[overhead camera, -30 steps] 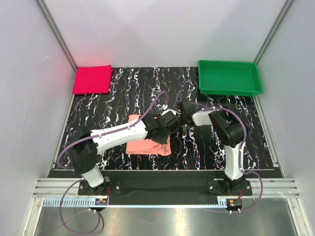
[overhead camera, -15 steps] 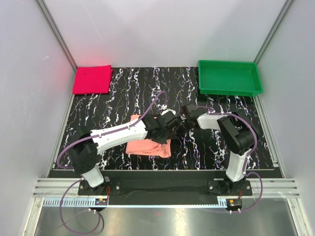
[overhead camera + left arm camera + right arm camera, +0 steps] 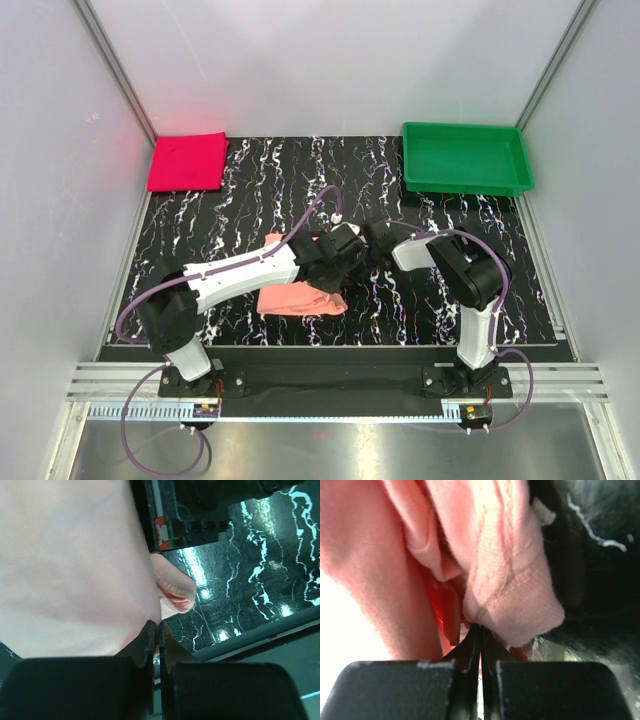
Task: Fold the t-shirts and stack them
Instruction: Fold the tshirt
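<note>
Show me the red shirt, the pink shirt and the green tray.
red shirt [image 3: 187,162]: top view, middle of the folded cloth.
pink shirt [image 3: 292,300]: top view, bare cloth below the left arm.
green tray [image 3: 465,160]: top view, its bare floor.

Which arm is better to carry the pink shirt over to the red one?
Left, probably. The red shirt lies in the far left corner, on the side of the left arm. Both jaws are shut on the pink shirt, but the right arm sits farther from that corner.
</note>
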{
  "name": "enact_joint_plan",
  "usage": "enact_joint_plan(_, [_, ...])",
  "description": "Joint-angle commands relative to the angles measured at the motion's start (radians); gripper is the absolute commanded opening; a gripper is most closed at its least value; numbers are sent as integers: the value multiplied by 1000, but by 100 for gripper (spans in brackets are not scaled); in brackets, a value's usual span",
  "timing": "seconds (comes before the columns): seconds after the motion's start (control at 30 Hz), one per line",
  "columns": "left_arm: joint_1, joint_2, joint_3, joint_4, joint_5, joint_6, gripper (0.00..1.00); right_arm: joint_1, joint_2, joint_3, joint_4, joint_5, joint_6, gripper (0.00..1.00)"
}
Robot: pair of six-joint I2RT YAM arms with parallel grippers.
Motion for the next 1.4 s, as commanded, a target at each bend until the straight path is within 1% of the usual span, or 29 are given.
enact_joint_plan(0.0, [-1,-18,6,71,75,13,0,9,26,-59,-22,50,69,0])
enact_joint_plan(0.17, [-1,5,1,100,109,16,0,9,-6,-105,-11,63,91,0])
enact_joint_plan(0.2, [-1,12,-7,118,135,16,0,9,-11,-114,-9,63,92,0])
enact_joint_plan(0.33, [-3,55,-31,143,160,10,0,11,-23,-122,-14,61,100,0])
enact_joint_plan(0.47, [-1,101,-53,177,161,19,0,3,-80,-115,-95,86,68,0])
enact_joint_plan(0.5, [-1,104,-57,197,176,19,0,-3,-94,-111,-156,92,54,2])
enact_joint_plan(0.53, [-1,94,-62,204,205,19,3,-14,-104,-105,-183,98,20,4])
enact_joint_plan(0.57, [-1,85,-70,211,221,19,10,-21,-129,-100,-213,100,0,6])
enact_joint_plan(0.63, [-1,43,-82,212,225,22,22,-46,-160,-83,-311,122,-70,13])
enact_joint_plan(0.67, [4,-16,-96,212,229,22,35,-55,-193,-77,-345,132,-96,16])
enact_joint_plan(0.7, [10,-56,-100,208,226,19,40,-66,-213,-69,-405,138,-147,18])
enact_joint_plan(0.73, [16,-92,-103,200,227,19,44,-83,-235,-65,-433,150,-171,22])
enact_joint_plan(0.77, [34,-163,-105,194,239,24,49,-90,-277,-60,-465,161,-198,25])
enact_joint_plan(0.8, [46,-199,-105,173,247,27,49,-98,-295,-48,-529,175,-248,27])
enact_joint_plan(0.83, [62,-233,-110,165,252,22,50,-101,-313,-39,-560,179,-276,33])
enact_joint_plan(0.87, [97,-272,-117,160,259,22,51,-101,-339,-30,-586,181,-305,35])
enact_joint_plan(0.9, [117,-335,-138,145,270,19,50,-101,-348,-16,-615,151,-349,36])
enact_joint_plan(0.93, [140,-365,-148,131,268,10,49,-101,-356,-13,-623,129,-368,36])
enact_joint_plan(0.97, [196,-383,-160,113,270,7,47,-101,-370,1,-638,120,-379,38])
enact_joint_plan(1.0, [227,-397,-198,94,281,7,41,-101,-377,4,-644,92,-396,39])
enact_joint_plan(1.03, [284,-397,-221,94,297,17,38,-97,-387,7,-634,68,-405,39])
enact_joint_plan(1.1, [330,-367,-279,102,369,25,32,-77,-379,44,-629,-3,-420,39])
enact_joint_plan(1.13, [353,-353,-297,111,399,25,31,-63,-346,70,-641,-23,-429,38])
enact_joint_plan(1.17, [356,-334,-309,120,428,25,29,-48,-327,126,-652,-38,-436,35])
enact_joint_plan(1.23, [356,-307,-347,152,440,7,27,-18,-293,170,-683,-72,-440,34])
enact_joint_plan(1.27, [356,-305,-353,165,439,-2,27,-18,-296,168,-690,-77,-428,39])
enact_joint_plan(1.3, [356,-305,-360,177,442,-13,27,-20,-307,168,-701,-53,-416,48])
enact_joint_plan(1.37, [356,-314,-358,185,443,-21,27,-18,-335,152,-701,-46,-419,57])
